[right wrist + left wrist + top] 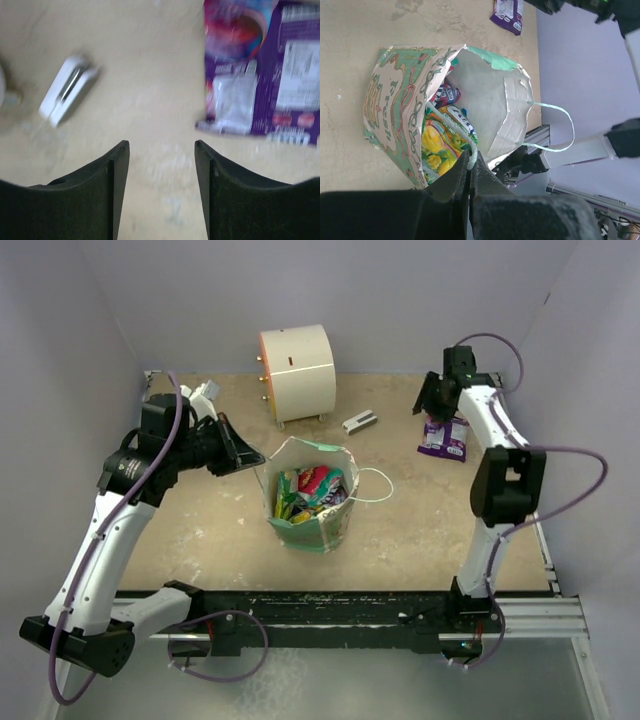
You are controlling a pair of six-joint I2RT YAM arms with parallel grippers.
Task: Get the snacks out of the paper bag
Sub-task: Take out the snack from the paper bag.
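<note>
The mint-green paper bag (318,525) stands open at the table's middle, with several snacks (312,490) inside. In the left wrist view the bag (390,110) shows yellow-green and purple packets (445,135) in its mouth. My left gripper (250,456) is at the bag's left rim, shut (470,159) on one thin loop handle (473,150). The other handle (375,485) hangs free to the right. One purple snack packet (445,437) lies on the table at the far right. My right gripper (432,400) hovers open and empty (161,145) just left of that packet (260,75).
A white cylinder with an orange rim (297,370) stands at the back centre. A small grey-white block (359,421) lies between it and the right gripper, and also shows in the right wrist view (67,90). Walls close in the table on three sides.
</note>
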